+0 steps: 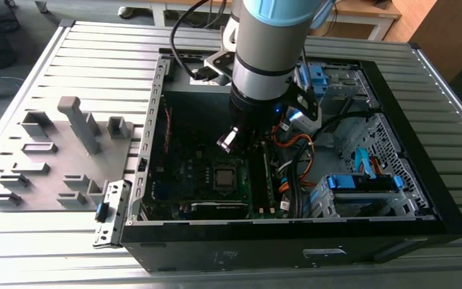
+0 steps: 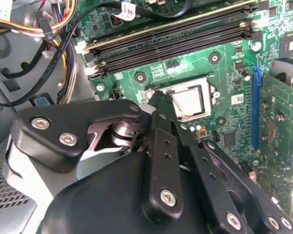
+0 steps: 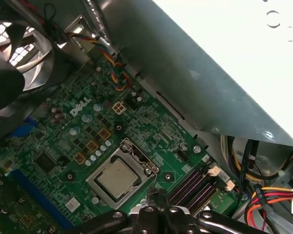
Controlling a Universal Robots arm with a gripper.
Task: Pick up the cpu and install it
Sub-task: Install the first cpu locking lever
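The cpu is a dull grey-silver square lying flat inside the metal-framed socket of the green motherboard. It also shows in the second wrist view as the cpu and in the exterior view as the cpu, low in the open case. My gripper hangs over the board a little above the socket. Its black fingers are pressed together and hold nothing. The gripper tips sit just off one corner of the socket, apart from the chip.
The black computer case lies open on a slatted metal table. A grey tray with raised blocks lies at the exterior view's left. Memory slots, orange and black cables, a fan and an expansion card crowd the socket.
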